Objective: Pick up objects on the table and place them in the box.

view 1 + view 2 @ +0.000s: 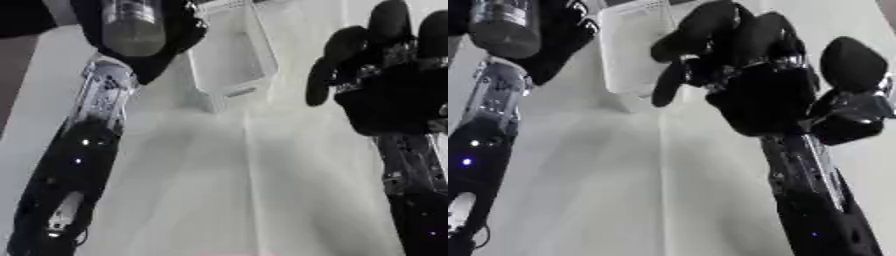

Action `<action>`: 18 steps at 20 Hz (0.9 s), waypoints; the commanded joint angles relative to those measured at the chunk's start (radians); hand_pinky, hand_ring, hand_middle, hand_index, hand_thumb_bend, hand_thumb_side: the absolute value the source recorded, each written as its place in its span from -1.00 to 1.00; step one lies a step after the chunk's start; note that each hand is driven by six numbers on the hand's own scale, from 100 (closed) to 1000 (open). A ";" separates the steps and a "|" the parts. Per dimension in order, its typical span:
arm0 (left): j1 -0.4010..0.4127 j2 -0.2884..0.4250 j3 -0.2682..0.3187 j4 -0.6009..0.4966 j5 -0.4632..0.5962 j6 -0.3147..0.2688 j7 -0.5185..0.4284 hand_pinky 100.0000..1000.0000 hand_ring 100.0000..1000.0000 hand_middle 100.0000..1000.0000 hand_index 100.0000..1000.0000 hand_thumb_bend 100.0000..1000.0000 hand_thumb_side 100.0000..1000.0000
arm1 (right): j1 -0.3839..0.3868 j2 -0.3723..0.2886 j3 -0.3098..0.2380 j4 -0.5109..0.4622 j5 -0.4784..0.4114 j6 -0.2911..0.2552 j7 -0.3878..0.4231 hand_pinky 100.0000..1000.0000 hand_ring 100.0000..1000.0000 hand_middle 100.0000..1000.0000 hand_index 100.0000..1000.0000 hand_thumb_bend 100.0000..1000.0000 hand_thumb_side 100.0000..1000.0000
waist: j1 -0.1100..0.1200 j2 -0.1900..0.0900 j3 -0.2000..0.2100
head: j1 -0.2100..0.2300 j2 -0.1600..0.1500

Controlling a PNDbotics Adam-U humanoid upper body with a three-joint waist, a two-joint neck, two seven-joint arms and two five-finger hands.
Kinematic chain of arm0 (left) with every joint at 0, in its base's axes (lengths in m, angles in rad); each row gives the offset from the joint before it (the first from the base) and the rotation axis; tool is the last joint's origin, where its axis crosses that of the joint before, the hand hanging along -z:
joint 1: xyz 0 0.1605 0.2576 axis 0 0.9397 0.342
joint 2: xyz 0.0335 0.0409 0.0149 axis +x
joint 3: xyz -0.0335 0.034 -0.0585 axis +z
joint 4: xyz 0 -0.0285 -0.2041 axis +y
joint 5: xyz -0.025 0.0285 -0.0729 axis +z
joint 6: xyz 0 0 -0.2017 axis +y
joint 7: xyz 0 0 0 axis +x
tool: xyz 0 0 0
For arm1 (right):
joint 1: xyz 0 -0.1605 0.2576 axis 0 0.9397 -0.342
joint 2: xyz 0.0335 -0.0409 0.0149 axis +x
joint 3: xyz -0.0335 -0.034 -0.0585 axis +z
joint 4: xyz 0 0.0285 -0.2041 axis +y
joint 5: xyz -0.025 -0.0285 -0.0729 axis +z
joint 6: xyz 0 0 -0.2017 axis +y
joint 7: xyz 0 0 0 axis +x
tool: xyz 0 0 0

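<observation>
My left hand (168, 47) is at the top left, its fingers curled round a grey, see-through cylinder (131, 27) that looks like a bottle or can. The cylinder hangs above the table, just left of the white box (229, 52), which stands at the top centre with its opening showing. My right hand (767, 97) is raised on the right with its fingers pointing up and relaxed, and it holds nothing. In the right eye view it overlaps the box's right edge.
The pale table (262, 190) stretches from the box toward me. My left forearm (83, 150) runs down the left side and my right forearm (811, 200) down the right. A dark strip (13, 70) borders the table's left edge.
</observation>
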 commanded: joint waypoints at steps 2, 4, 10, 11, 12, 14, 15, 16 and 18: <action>-0.048 0.050 0.011 0.086 -0.175 -0.177 -0.100 -1.00 -1.00 -0.99 -0.54 -0.99 0.36 | -0.006 0.011 0.001 -0.019 -0.008 0.002 0.007 0.38 0.69 0.62 0.58 -1.00 0.74 | -0.001 -0.024 -0.006 | -0.003 0.000; -0.069 0.060 0.012 0.144 -0.232 -0.270 -0.135 -1.00 -0.96 -0.93 -0.47 -1.00 0.30 | -0.006 0.011 0.002 -0.019 -0.009 0.005 0.007 0.38 0.70 0.61 0.58 -1.00 0.74 | 0.001 -0.025 -0.007 | -0.005 0.000; -0.118 0.078 0.034 0.264 -0.393 -0.586 -0.196 -1.00 -0.85 -0.82 -0.38 -1.00 0.23 | -0.008 0.007 0.007 -0.019 -0.009 0.006 0.007 0.38 0.70 0.61 0.58 -1.00 0.74 | 0.005 -0.023 -0.011 | -0.010 0.000; -0.124 0.078 0.036 0.281 -0.419 -0.629 -0.197 -1.00 -0.84 -0.81 -0.38 -1.00 0.22 | -0.009 0.006 0.008 -0.019 -0.008 0.006 0.007 0.38 0.70 0.60 0.58 -1.00 0.74 | 0.006 -0.022 -0.012 | -0.010 0.000; -0.129 0.077 0.037 0.298 -0.442 -0.666 -0.195 -1.00 -0.84 -0.81 -0.38 -1.00 0.22 | -0.009 0.005 0.009 -0.019 -0.008 0.006 0.007 0.38 0.70 0.60 0.58 -1.00 0.74 | 0.007 -0.021 -0.014 | -0.010 0.000; -0.141 0.067 0.043 0.335 -0.481 -0.722 -0.177 -1.00 -0.84 -0.81 -0.39 -1.00 0.23 | -0.011 0.005 0.012 -0.019 -0.007 0.006 0.007 0.38 0.70 0.60 0.58 -1.00 0.74 | 0.009 -0.020 -0.016 | -0.012 0.000; -0.148 0.059 0.049 0.353 -0.498 -0.744 -0.163 -1.00 -0.82 -0.81 -0.39 -1.00 0.24 | -0.011 0.004 0.013 -0.019 -0.008 0.006 0.007 0.38 0.70 0.60 0.58 -1.00 0.74 | 0.009 -0.021 -0.015 | -0.016 0.000; -0.155 0.051 0.054 0.371 -0.518 -0.764 -0.150 -1.00 -0.82 -0.81 -0.39 -1.00 0.24 | -0.011 0.004 0.014 -0.019 -0.008 0.006 0.007 0.38 0.70 0.60 0.58 -1.00 0.74 | 0.009 -0.021 -0.015 | -0.020 0.000; -0.175 0.034 0.070 0.407 -0.570 -0.803 -0.124 -1.00 -0.81 -0.80 -0.39 -1.00 0.23 | -0.013 0.003 0.017 -0.019 -0.009 0.005 0.007 0.38 0.70 0.59 0.58 -1.00 0.74 | 0.009 -0.021 -0.016 | -0.027 0.000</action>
